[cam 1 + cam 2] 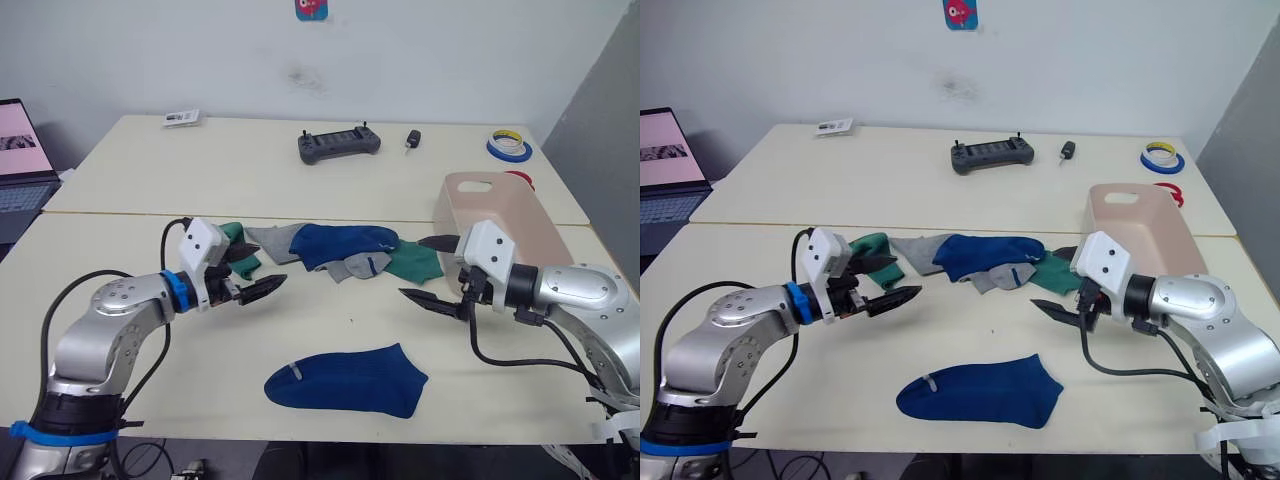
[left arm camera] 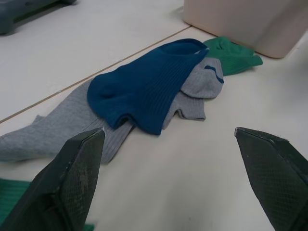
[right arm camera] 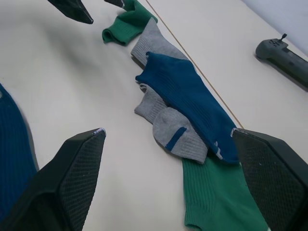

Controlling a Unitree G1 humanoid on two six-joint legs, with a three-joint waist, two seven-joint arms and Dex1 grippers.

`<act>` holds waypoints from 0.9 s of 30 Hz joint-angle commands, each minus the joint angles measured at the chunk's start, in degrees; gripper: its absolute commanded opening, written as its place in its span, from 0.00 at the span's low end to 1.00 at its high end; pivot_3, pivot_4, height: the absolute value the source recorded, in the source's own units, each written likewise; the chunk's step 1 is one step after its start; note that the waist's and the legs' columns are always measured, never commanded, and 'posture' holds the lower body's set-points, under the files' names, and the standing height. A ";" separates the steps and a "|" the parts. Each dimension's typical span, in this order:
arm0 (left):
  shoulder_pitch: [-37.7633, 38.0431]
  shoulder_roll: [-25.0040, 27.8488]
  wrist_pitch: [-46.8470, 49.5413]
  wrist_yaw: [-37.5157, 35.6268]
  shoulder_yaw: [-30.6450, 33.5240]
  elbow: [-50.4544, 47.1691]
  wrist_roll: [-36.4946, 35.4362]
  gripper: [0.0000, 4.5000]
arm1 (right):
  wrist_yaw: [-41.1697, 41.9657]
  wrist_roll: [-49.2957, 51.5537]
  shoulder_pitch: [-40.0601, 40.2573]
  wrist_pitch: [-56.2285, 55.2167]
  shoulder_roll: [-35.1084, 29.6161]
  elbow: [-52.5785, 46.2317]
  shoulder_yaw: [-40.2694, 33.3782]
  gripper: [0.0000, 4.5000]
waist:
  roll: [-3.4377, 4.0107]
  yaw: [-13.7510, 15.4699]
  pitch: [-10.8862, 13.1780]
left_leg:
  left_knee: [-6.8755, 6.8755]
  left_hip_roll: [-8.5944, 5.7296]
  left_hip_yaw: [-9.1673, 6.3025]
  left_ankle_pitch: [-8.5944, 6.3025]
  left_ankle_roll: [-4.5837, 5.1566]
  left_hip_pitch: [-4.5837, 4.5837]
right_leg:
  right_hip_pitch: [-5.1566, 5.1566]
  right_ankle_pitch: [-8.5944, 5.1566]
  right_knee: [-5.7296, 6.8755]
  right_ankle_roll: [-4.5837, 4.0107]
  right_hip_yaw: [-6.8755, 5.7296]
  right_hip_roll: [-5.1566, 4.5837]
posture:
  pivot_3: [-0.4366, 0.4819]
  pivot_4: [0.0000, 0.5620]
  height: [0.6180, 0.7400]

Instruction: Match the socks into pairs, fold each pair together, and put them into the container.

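Observation:
A heap of socks lies mid-table: a blue sock (image 1: 345, 245) on top of two grey socks (image 1: 272, 240) (image 1: 360, 266), with a green sock (image 1: 415, 262) at the right end and another green sock (image 1: 235, 238) at the left end. A second blue sock (image 1: 345, 382) lies flat alone near the front edge. The pink-beige container (image 1: 510, 220) stands to the right of the heap. My left gripper (image 1: 265, 272) hovers open and empty just left of the heap. My right gripper (image 1: 412, 267) is open and empty by the right green sock, in front of the container.
A grey controller (image 1: 338, 144), a small black object (image 1: 412, 139) and a card (image 1: 181, 118) lie on the far table. Tape rolls (image 1: 508, 146) sit at the back right. A laptop (image 1: 20, 160) stands at the far left.

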 commanded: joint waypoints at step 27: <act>-6.73 -10.56 12.59 14.32 3.43 2.53 -4.40 1.00 | -2.78 -25.12 -9.39 -14.62 8.17 9.97 11.88 1.00 | 0.00 -0.05 0.00 | 0.04 -0.02 -0.05 0.01 -0.01 -0.02 | -0.01 0.01 0.05 -0.01 -0.05 -0.03 | 0.48 0.27 1.00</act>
